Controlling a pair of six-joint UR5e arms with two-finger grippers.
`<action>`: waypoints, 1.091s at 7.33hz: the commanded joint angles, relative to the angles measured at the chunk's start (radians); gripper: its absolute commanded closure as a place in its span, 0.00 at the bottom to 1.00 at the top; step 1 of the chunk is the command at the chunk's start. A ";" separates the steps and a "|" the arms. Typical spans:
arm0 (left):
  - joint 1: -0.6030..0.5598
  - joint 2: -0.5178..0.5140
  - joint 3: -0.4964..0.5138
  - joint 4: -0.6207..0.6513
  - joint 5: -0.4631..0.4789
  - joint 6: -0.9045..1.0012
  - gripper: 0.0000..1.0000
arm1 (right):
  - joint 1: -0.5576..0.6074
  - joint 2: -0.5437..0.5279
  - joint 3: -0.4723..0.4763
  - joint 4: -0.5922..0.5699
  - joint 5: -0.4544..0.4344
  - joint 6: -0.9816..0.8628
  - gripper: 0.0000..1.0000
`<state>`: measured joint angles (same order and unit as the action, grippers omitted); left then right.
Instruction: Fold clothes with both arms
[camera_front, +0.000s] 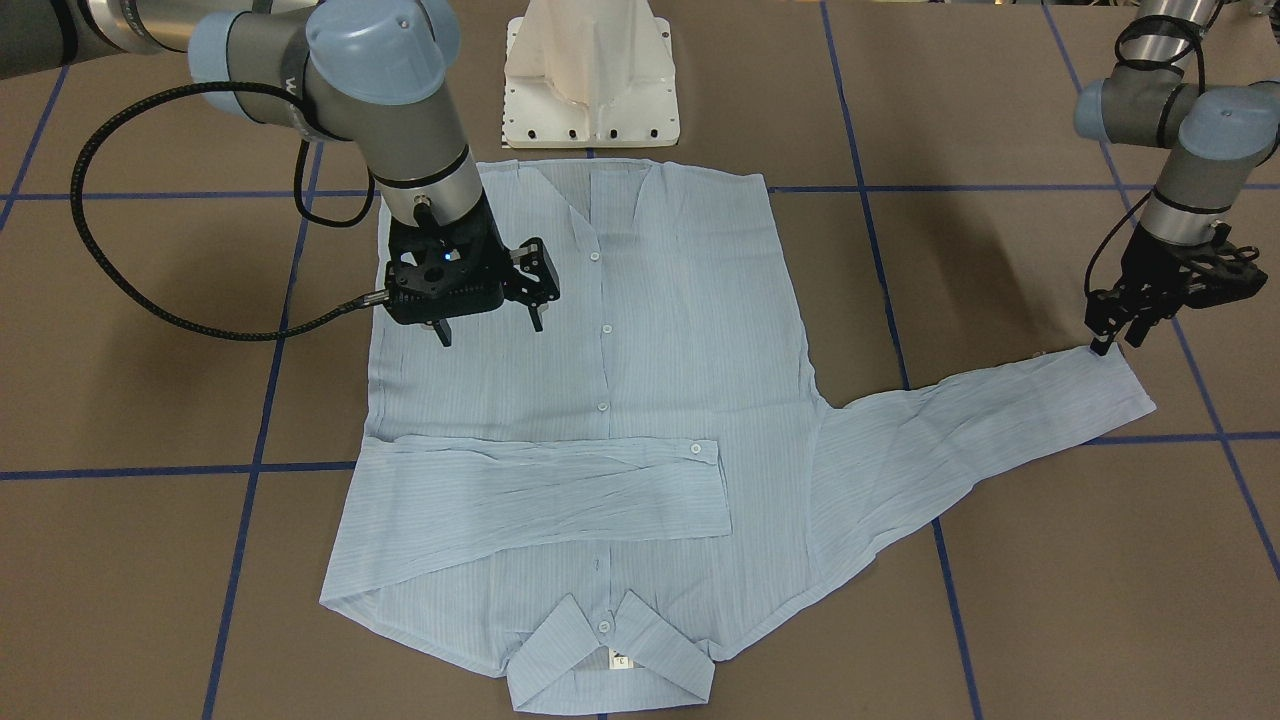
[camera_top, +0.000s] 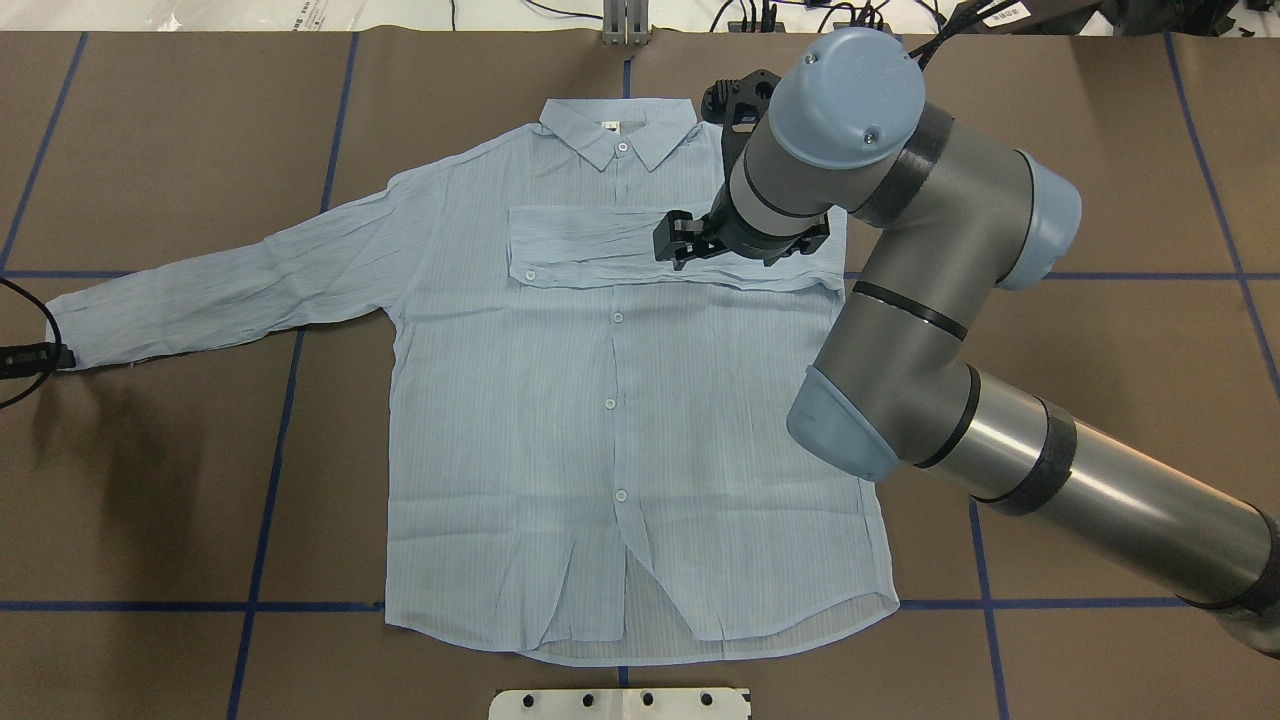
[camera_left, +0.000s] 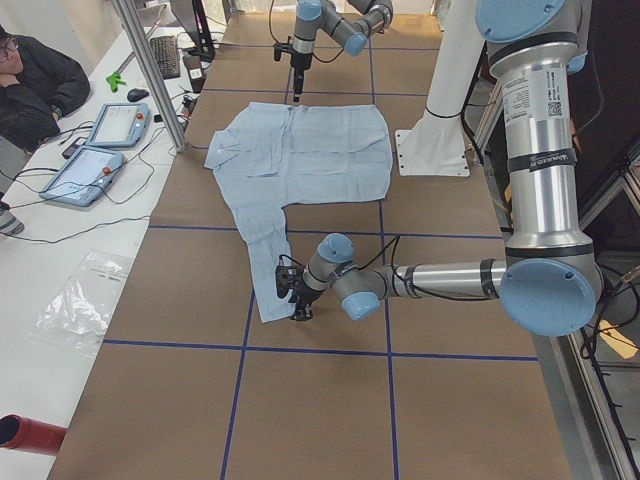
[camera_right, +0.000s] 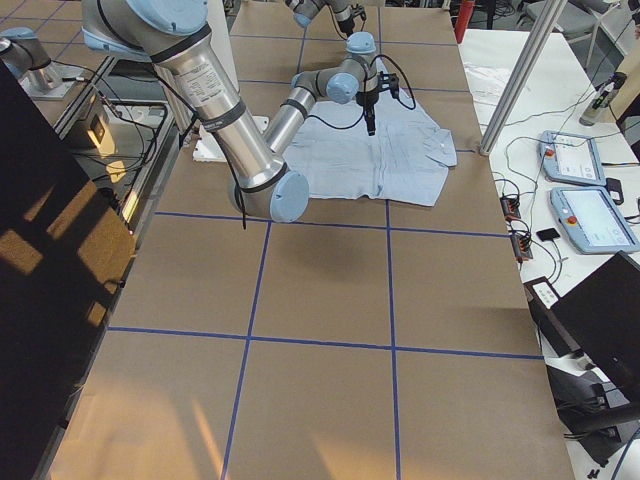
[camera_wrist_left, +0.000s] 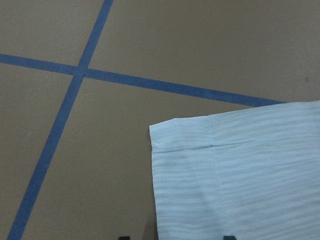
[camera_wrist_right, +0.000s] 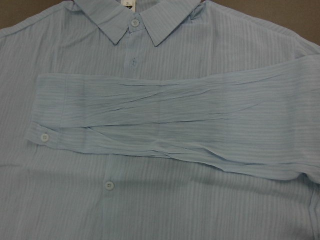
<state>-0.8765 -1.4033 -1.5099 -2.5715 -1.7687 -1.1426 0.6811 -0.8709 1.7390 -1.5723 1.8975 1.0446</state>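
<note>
Left gripper (camera_front: 1117, 345) is open, low at the table's (camera_top: 1100, 150) left edge, one finger on each side of the outstretched sleeve's cuff (camera_wrist_left: 200, 135) edge. Shirt (camera_top: 600, 420) lies flat mid-table, buttoned, collar (camera_top: 620, 135) to the far edge. Other sleeve (camera_top: 600, 250) is folded across the chest. Right gripper (camera_front: 490, 328) hovers over the shirt's right side, jaws apart, empty.
</note>
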 joint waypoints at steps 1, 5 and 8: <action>0.001 -0.002 0.000 0.001 0.000 0.001 0.44 | 0.000 0.000 -0.001 0.000 -0.002 0.000 0.00; 0.001 -0.006 0.008 0.001 0.000 0.003 0.47 | 0.000 -0.002 0.001 0.002 0.000 0.000 0.00; 0.001 -0.006 0.008 0.001 0.000 0.004 0.75 | 0.000 -0.003 0.004 0.002 0.000 0.000 0.00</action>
<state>-0.8759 -1.4097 -1.5018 -2.5709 -1.7687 -1.1398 0.6811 -0.8733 1.7418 -1.5708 1.8975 1.0447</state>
